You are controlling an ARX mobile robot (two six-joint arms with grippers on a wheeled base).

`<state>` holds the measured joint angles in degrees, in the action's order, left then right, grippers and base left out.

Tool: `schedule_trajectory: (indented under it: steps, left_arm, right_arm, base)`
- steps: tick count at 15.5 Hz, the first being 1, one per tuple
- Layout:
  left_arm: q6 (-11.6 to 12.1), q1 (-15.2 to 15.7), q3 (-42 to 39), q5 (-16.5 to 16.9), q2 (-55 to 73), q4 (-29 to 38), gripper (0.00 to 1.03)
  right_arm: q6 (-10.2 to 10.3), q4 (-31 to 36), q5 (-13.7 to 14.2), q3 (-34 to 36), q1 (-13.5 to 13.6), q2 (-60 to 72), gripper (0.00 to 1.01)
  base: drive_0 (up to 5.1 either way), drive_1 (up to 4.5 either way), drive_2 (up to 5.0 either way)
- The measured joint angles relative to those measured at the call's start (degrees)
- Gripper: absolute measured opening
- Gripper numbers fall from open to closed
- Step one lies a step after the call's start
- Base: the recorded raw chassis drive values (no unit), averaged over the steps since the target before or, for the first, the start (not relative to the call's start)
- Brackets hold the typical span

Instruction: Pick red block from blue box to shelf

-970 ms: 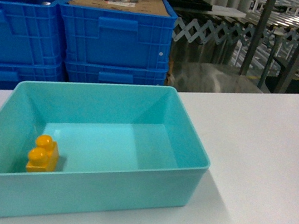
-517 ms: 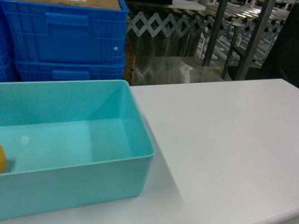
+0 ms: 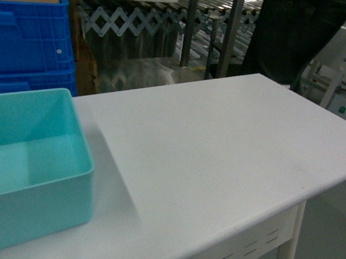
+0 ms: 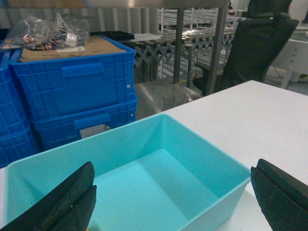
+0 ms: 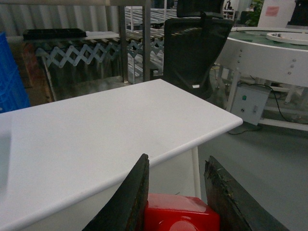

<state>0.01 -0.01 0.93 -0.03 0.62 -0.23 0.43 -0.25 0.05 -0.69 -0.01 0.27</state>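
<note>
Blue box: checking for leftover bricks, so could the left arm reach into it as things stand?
Probably yes. In the left wrist view the open left gripper is held level in front of the blue box, whose top is open, with nothing between them. Its near floor is hidden from view.

A warehouse-like workshop: stacked blue crates [image 4: 72,91], roller conveyors [image 3: 197,12], white worktable [image 3: 221,156].

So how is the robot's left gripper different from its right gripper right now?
The left gripper has its black fingers spread wide apart and holds nothing, while the right gripper is closed on the small glossy red plastic block. The left gripper is in front of the light turquoise plastic tub; the right gripper is out past the white table's edge. Both have dark fingers.
</note>
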Motion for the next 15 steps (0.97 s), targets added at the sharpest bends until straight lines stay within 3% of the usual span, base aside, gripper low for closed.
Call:
schedule_trajectory:
  steps: [15]
  left_arm:
    - [0.0,0.0,0.0,0.0,0.0,0.0,0.98]
  right_arm:
    - [0.0,0.0,0.0,0.0,0.0,0.0,0.28]
  base:
    - [-1.6,-1.58,-1.6]
